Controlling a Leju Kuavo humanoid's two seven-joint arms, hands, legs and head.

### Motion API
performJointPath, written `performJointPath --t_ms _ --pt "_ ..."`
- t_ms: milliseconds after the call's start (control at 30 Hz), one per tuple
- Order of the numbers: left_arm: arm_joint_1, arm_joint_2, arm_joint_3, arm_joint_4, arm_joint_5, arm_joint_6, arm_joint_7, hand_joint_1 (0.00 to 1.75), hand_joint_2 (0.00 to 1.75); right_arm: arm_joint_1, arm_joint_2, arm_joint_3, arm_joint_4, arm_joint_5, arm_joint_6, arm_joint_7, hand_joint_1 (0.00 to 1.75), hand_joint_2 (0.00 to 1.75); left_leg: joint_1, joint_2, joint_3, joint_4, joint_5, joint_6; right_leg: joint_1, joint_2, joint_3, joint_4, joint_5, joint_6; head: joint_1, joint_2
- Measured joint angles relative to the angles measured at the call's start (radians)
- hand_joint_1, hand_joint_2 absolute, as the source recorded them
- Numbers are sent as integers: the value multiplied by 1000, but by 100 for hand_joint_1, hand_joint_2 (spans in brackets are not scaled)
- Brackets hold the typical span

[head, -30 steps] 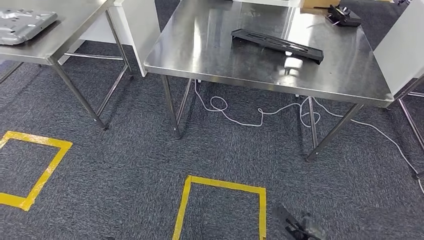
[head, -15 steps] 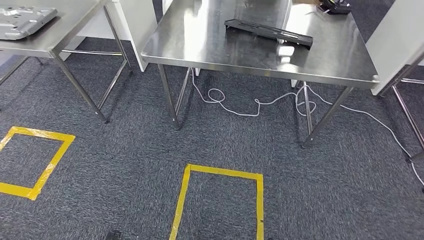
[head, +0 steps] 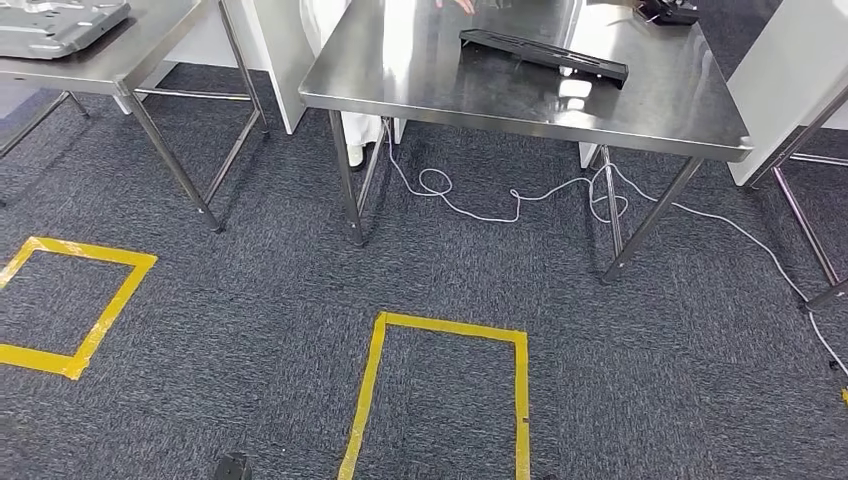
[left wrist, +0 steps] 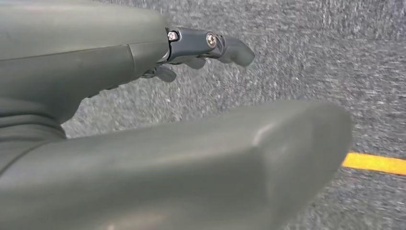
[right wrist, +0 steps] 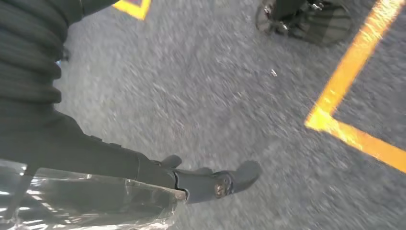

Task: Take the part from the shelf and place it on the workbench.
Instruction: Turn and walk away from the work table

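The whole head view has shifted since a second ago: the camera has moved and the workbench (head: pixel 480 95) sits slightly higher in frame. The long black part (head: pixel 543 56) already lies flat on its top, so placement looks complete. There are no containers; at far left a grey metal plate (head: pixel 60 25) rests on the neighbouring table (head: pixel 150 50).

The left hand (left wrist: pixel 191 52) hangs empty above the carpet (head: pixel 250 330), fingers apart. The right hand (right wrist: pixel 210 184) likewise holds nothing.

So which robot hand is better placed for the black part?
Right, marginally: the black part lies right of centre on the table. Left robot hand and right robot hand both hang empty over the carpet.
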Motion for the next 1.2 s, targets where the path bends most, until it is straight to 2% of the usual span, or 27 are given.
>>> performJointPath --t_ms 33,100,133,167,200,233,267,333,367,400,467,500,533,600,633,667,733,767,800,867,900,967,1000,1067,1133,1167,1200 --pt "-1 -1 -1 0 -2 1 2 0 0 1 0 -5 1 -3 0 -1 0 175 0 2 -13 -2 13 10 -2 0 -16 41 -42 -6 3 0" --pt "-2 -2 -5 0 -7 2 4 0 0 2 1 -14 1 -7 0 -3 0 175 -5 4 -45 -1 39 19 -2 1 -47 159 -125 -12 10 0" --pt "-2 -3 -6 0 -9 3 5 0 0 2 0 -18 2 -9 1 -4 0 175 -7 6 -63 -1 52 20 -1 1 -52 210 -143 -7 10 0" --pt "-2 -5 -8 0 -11 3 5 0 0 2 0 -22 2 -11 2 -6 0 175 -9 7 -81 -1 67 19 0 1 -44 239 -138 3 11 0" --pt "-2 -6 -9 0 -12 3 5 0 0 2 -2 -26 2 -14 4 -7 0 175 -10 8 -100 0 82 18 1 1 -21 237 -116 14 11 0" --pt "-2 -7 -11 0 -14 2 6 0 0 2 -3 -30 2 -18 6 -8 0 175 -12 8 -118 0 98 16 3 1 20 200 -88 21 12 0" --pt "-3 -8 -14 0 -16 3 6 0 0 1 -4 -34 2 -21 8 -10 0 175 -12 8 -134 0 113 13 5 1 78 135 -73 21 11 0" --pt "-5 -11 -18 0 -21 7 12 0 0 0 -4 -41 2 -26 14 -13 0 175 -14 9 -152 -3 142 2 15 2 189 -27 -89 -1 9 0" --pt "-7 -13 -20 0 -23 12 16 0 0 0 -5 -43 2 -28 17 -14 0 175 -13 9 -154 -7 156 -3 21 2 216 -80 -103 -15 8 0" --pt "-8 -15 -22 0 -25 16 20 0 0 0 -6 -46 2 -28 19 -15 0 175 -12 10 -154 -14 170 -10 27 3 222 -106 -108 -27 7 0" --pt "-10 -19 -24 0 -30 21 27 0 0 5 -6 -53 3 -30 21 -15 0 175 -7 9 -156 -23 178 -23 21 1 203 -104 -84 -47 6 0" --pt "-10 -21 -24 0 -31 23 31 0 0 7 -6 -56 4 -30 22 -15 0 175 -5 8 -163 -11 149 -29 16 -1 192 -104 -69 -58 5 0" --pt "-10 -22 -25 0 -32 23 33 0 0 9 -6 -58 5 -30 22 -15 0 175 -2 6 -172 19 97 -35 10 -3 180 -105 -53 -68 3 0" --pt "-13 -23 -27 0 -34 23 36 0 0 11 -6 -59 5 -30 22 -15 0 175 1 3 -191 135 -29 -46 7 -5 149 -104 -24 -78 1 0" --pt "-15 -24 -28 0 -35 23 37 0 0 12 -5 -60 6 -29 22 -15 0 175 3 3 -196 203 -62 -52 7 -6 133 -102 -9 -77 1 0" --pt "-17 -24 -29 0 -37 24 37 0 0 13 -5 -60 6 -28 22 -15 0 175 6 2 -193 258 -64 -57 7 -7 115 -98 5 -74 1 0" --pt "-20 -24 -30 0 -39 24 37 0 0 14 -4 -60 6 -26 23 -14 0 175 15 3 -146 280 -11 -65 3 -8 75 -82 27 -64 1 0" --pt "-22 -24 -30 0 -39 24 38 0 0 15 -4 -60 6 -24 23 -13 0 175 19 2 -98 238 9 -69 1 -8 55 -70 34 -58 0 0" --pt "-24 -25 -31 0 -40 24 38 0 0 15 -5 -61 6 -22 23 -12 0 175 23 1 -37 168 5 -72 0 -7 37 -55 38 -52 -1 0" --pt "-29 -27 -31 0 -40 24 37 0 0 13 -5 -62 6 -19 23 -9 0 175 22 -5 50 45 -36 -68 3 -7 12 -34 48 -37 -1 0" --pt "-31 -28 -31 0 -41 24 37 0 0 13 -5 -63 6 -19 23 -7 0 175 17 -8 65 13 -52 -60 5 -8 3 -30 55 -28 0 0" --pt "-32 -29 -31 0 -44 28 34 0 0 16 -5 -64 6 -17 23 -3 0 175 10 -6 48 0 -46 -34 7 -7 -11 -30 69 -11 1 0" --pt "-33 -30 -31 0 -45 31 32 0 0 19 -6 -65 7 -17 23 -1 0 175 8 -5 36 -4 -35 -18 7 -6 -22 -22 59 -9 1 0" --pt "-34 -31 -32 0 -47 35 29 0 0 24 -6 -66 8 -18 24 0 0 175 7 1 12 -9 -9 3 2 -3 -52 45 -10 -17 6 0" --pt "-34 -32 -32 0 -48 36 29 0 0 26 -5 -68 9 -22 25 1 0 175 5 7 -12 -9 10 11 0 -2 -84 148 -88 -23 12 0" --pt "-34 -32 -32 0 -49 36 28 0 0 26 -5 -70 10 -23 25 2 0 175 4 12 -23 -8 19 10 0 -1 -95 200 -107 -20 14 0" --pt "-33 -33 -32 0 -49 36 28 0 0 26 -5 -73 10 -25 25 3 0 175 3 17 -34 -8 27 9 0 0 -97 233 -107 -11 15 0"
